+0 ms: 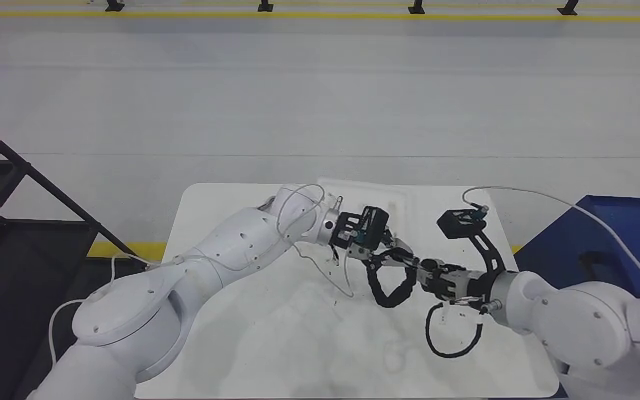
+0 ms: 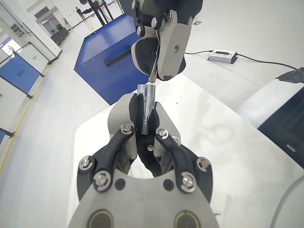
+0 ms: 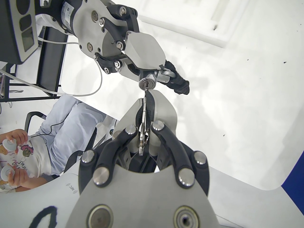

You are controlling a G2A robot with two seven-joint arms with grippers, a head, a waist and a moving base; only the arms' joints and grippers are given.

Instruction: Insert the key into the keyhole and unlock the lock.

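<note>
The lock is a chrome cylinder [image 2: 146, 100] on a black cable loop [image 1: 388, 288]. My left gripper [image 2: 144, 106] is shut on the cylinder, its keyhole end [image 3: 147, 83] facing the other arm. My right gripper [image 3: 146, 106] is shut on a flat silver key [image 3: 144, 119]. The key's tip [image 2: 152, 78] stands right at the cylinder's end face; in the right wrist view the blade tip meets the keyhole slot. Both grippers [image 1: 398, 262] face each other above the middle of the white table [image 1: 250, 340].
A white foam tray [image 3: 201, 8] with rectangular recesses lies on the table behind the grippers. A blue cabinet [image 2: 104, 65] stands beyond the table's right side. A black cable [image 1: 450, 340] loops by the right arm.
</note>
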